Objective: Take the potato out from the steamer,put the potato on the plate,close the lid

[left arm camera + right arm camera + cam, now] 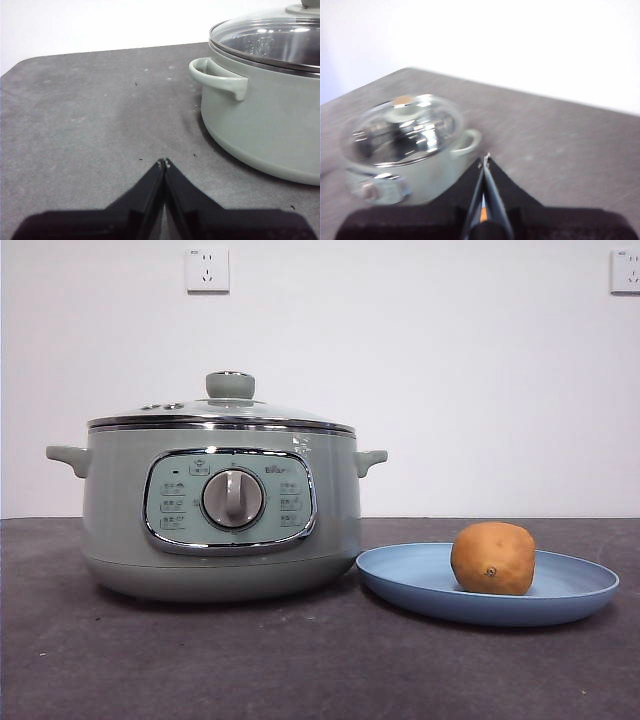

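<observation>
1. Nearest to the front view sits the plate [565,602], light blue and shallow, resting flat on the table [200,670].
2. On that plate stands the potato [492,558], brown-tan with a small dark eye spot facing forward; it rests a little toward the plate's middle, out of the pot.
3. Just beside the plate, close to its rim, stands the steamer [120,530], pale sage green, with a chrome-framed panel and a silver dial [233,499] at the front.
4. Its two small side handles stick out at either side; one handle [220,80] shows large in the left wrist view.
5. Seated on the steamer is the lid [250,415], clear glass with a metal rim and a green knob [230,385] on top, so the pot is closed.
6. Off to the side of the steamer, the left gripper [164,162] hangs over bare table, jaws pressed together with nothing between them.
7. Higher up and further off, the right gripper [485,159] looks down on the lidded steamer; the view is blurred, its jaws are clenched tip to tip and empty.
8. Behind everything runs a white wall with two sockets [207,269].
</observation>
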Available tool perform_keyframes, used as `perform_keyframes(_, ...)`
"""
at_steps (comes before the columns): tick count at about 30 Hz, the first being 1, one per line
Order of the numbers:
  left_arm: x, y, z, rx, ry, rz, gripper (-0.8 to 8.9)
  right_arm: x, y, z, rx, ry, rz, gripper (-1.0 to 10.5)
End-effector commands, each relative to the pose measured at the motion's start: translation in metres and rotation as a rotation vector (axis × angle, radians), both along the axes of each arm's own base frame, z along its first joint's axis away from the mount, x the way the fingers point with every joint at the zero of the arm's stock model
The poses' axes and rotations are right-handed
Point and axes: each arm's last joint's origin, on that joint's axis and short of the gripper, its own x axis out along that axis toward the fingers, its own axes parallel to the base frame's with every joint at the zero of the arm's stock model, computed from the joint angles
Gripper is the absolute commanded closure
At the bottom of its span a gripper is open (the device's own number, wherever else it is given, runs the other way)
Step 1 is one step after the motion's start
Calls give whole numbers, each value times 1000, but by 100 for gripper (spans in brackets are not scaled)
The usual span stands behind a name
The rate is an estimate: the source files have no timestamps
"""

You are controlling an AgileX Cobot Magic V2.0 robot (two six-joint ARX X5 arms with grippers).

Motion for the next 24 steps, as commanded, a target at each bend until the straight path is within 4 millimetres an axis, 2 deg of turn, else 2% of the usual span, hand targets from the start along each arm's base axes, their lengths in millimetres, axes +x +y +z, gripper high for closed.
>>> perform_keyframes(1,0,0,-5,-7,21,4,817,4,-1,-30,-1,-62,-14,946)
perform_keyframes(7,0,0,-5,-7,21,4,817,6,-2,-88,14,-179,-44,946)
perform_keyframes(12,0,0,-5,-7,21,4,817,8,-4,-129,69,-185,-135,946)
perform_keyframes(18,0,0,-5,-7,21,4,817,10,-4,-163,73,-151,-179,946)
perform_keyframes(24,0,0,-5,-7,21,4,817,10,-4,-182,97,-89,-199,946)
